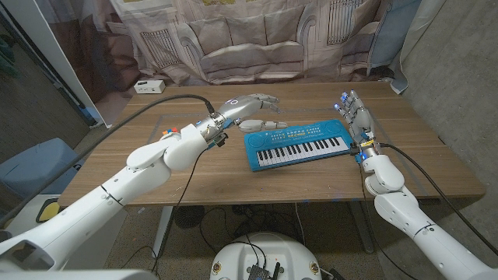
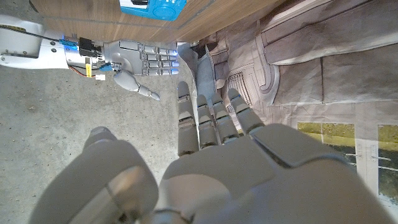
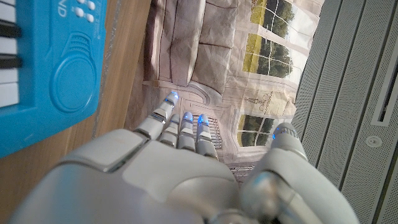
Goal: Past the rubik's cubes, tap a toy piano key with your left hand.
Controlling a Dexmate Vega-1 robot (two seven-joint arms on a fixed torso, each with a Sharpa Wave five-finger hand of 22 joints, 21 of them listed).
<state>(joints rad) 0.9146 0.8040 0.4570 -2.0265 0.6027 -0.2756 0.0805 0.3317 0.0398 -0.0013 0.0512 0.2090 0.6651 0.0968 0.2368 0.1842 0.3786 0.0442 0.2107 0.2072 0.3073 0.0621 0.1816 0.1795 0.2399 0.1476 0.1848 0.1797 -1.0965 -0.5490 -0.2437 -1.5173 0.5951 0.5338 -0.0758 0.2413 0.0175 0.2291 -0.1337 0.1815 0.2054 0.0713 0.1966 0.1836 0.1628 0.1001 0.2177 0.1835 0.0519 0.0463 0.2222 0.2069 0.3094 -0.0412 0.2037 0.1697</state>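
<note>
A blue toy piano (image 1: 299, 145) with black and white keys lies on the wooden table (image 1: 233, 183), right of centre. My left hand (image 1: 253, 109) hovers just behind the piano's left end, fingers spread and holding nothing; the left wrist view shows its palm side with fingers extended. A coloured rubik's cube (image 1: 166, 132) peeks out from behind my left forearm. My right hand (image 1: 354, 117) stands on its edge beside the piano's right end, fingers straight and empty. It also appears across from the left wrist camera (image 2: 134, 59). The piano's end (image 3: 43, 68) lies beside my right hand (image 3: 180, 162).
A small white box (image 1: 148, 86) sits at the table's back left corner. A printed curtain (image 1: 257, 35) hangs behind the table. A cable (image 1: 156, 105) runs along my left arm above the tabletop.
</note>
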